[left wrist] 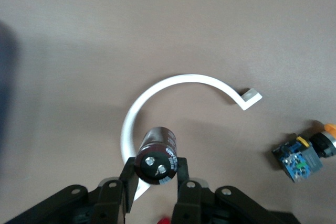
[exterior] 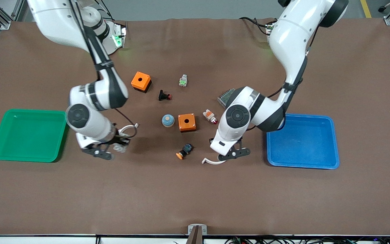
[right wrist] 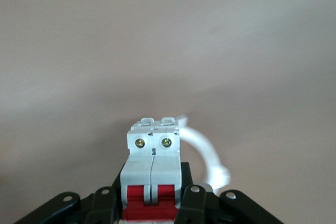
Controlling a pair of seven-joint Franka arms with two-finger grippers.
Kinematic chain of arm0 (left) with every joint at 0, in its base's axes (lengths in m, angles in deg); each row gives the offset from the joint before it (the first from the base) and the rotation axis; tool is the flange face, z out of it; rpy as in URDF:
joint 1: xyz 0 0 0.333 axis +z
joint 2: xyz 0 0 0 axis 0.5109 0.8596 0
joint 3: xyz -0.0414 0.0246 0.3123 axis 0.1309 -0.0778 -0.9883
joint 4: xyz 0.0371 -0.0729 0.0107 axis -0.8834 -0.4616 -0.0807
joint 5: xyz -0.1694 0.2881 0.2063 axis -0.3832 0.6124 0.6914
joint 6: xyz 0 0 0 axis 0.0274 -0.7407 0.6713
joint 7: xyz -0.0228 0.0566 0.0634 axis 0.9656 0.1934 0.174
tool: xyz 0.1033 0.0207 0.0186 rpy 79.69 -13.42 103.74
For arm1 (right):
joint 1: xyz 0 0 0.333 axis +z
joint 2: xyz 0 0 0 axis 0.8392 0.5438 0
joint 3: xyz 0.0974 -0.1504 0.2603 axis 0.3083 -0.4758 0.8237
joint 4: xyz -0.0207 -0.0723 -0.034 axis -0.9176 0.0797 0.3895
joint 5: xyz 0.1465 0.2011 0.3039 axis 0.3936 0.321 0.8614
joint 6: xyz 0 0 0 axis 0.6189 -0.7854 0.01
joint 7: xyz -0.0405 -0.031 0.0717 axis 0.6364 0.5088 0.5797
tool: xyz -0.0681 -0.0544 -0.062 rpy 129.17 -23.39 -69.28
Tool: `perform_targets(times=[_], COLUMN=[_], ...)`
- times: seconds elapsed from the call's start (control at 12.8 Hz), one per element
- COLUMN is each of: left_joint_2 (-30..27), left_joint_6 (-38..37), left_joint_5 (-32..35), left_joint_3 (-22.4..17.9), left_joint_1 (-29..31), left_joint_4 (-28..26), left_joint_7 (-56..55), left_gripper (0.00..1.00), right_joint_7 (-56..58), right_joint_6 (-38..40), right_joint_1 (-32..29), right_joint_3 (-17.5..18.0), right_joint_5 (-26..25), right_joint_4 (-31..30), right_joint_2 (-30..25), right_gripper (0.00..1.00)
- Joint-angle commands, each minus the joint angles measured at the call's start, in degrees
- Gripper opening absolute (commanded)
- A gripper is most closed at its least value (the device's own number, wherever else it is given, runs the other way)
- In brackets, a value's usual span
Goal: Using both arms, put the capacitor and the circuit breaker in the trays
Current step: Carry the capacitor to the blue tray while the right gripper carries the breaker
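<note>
Both jaws are closed: left gripper (left wrist: 155, 179) pinches the capacitor (left wrist: 156, 156) (round, may roll out), right gripper (right wrist: 152, 198) clamps the circuit breaker (right wrist: 152, 169).

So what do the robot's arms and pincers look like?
Both arms, the right arm and the left arm, are chunky white tubes with black round joints and thin black cables. Each ends in a dark pincer: left pincer, right pincer.
</note>
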Motion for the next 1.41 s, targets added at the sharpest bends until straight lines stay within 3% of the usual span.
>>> perform_targets(times=[0.0, 0.16, 0.39, 0.86, 1.33], left_joint_2=[-6.1, -8.1, -12.5, -13.1, -16.4], left_joint_6=[-8.1, -12.1, -12.5, -11.9, 2.3], left_joint_5=[0.3, 0.3, 0.3, 1.0, 2.8], left_joint_3=[0.6, 0.7, 0.7, 0.5, 0.5], left_joint_1=[3.6, 6.5, 11.7, 21.1, 26.2], left_joint_4=[-1.5, -1.9, -8.0, -12.1, -25.7], left_joint_7=[3.5, 5.9, 11.5, 26.1, 31.8], left_gripper=[0.29, 0.29, 0.29, 0.29, 0.29], right_joint_7=[9.4, 17.9, 30.8, 49.2, 53.0], right_joint_6=[2.6, 3.8, 2.6, -5.4, -9.9], right_joint_1=[-3.6, -9.1, -17.8, -31.0, -35.5], right_joint_3=[-3.1, -3.3, -3.3, -3.1, -2.9], right_joint_5=[-1.4, -1.4, -1.4, -0.9, 2.7], right_joint_4=[-1.6, -3.4, -6.4, -6.5, -6.5], right_joint_2=[-3.3, -5.4, -7.0, -4.3, 1.3], right_gripper=[0.00, 0.00, 0.00, 0.00, 0.00])
